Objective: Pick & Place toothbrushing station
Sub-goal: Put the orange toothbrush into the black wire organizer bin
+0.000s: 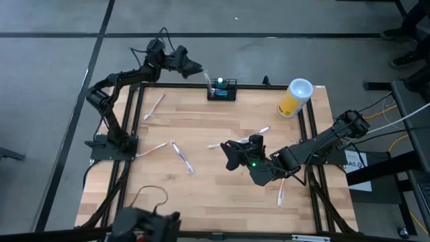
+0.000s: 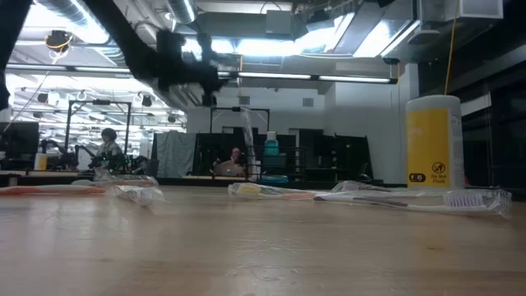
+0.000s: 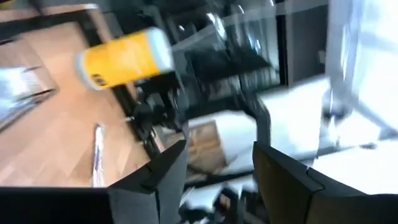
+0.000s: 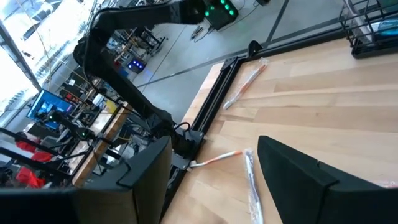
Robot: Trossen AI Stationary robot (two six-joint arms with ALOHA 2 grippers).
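The toothbrushing station, a small black slotted rack (image 1: 222, 89), stands on its base at the table's far edge, with a teal item in it; it also shows in the low view (image 2: 271, 160) and the right wrist view (image 4: 373, 28). A clear-wrapped toothbrush (image 1: 206, 76) leans up out of the rack's left end. My left gripper (image 1: 196, 68) is open in the air just left of that toothbrush; whether it touches it, I cannot tell. My right gripper (image 1: 230, 153) is open and empty above the table's middle, over a wrapped toothbrush (image 4: 251, 180).
A yellow-labelled wipes canister with a white lid stands upright at the far right. Several wrapped toothbrushes lie on the wood: at far left (image 1: 154, 106), midway along the left (image 1: 152, 149) edge, left of centre (image 1: 183, 158), centre (image 1: 245, 136) and near right (image 1: 281, 195). Black rails edge the table.
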